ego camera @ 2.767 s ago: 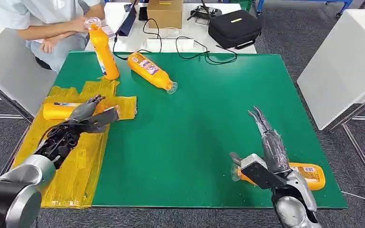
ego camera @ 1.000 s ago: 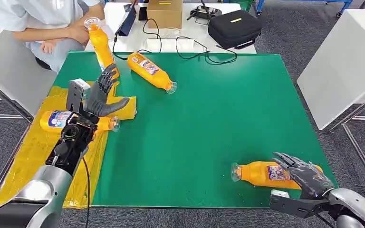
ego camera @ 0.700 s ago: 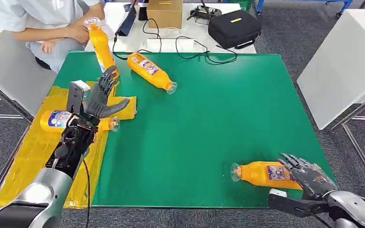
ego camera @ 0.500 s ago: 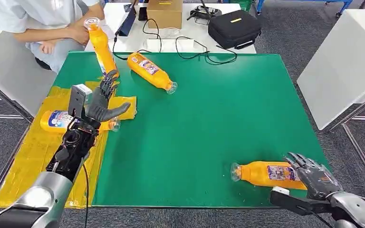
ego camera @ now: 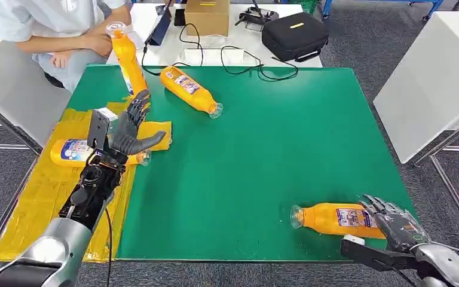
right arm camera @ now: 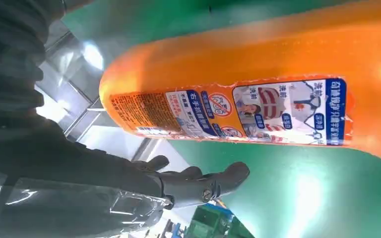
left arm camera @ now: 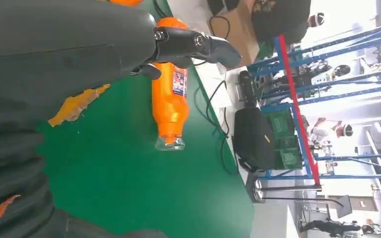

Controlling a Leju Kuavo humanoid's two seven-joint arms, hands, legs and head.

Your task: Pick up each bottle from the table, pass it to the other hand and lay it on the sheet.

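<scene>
Four bottles (ego camera: pixel 191 89): one on sheet (ego camera: pixel 48 179); left hand (ego camera: pixel 127 128), right hand (ego camera: pixel 394 224) spread, empty.

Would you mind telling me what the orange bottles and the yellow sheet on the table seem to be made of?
The bottle near the right hand looks like glossy plastic: it shows bright highlights, a clear neck and a printed label. The yellow sheet seems to be thin shiny plastic film, judging by its wrinkles and ragged torn edge, though that is less certain.

A robotics lab: blue metal racking (left arm camera: pixel 297 94), trailing cables (ego camera: pixel 245 60), an equipment case (ego camera: pixel 294 36) and white worktables (ego camera: pixel 430 78).
</scene>
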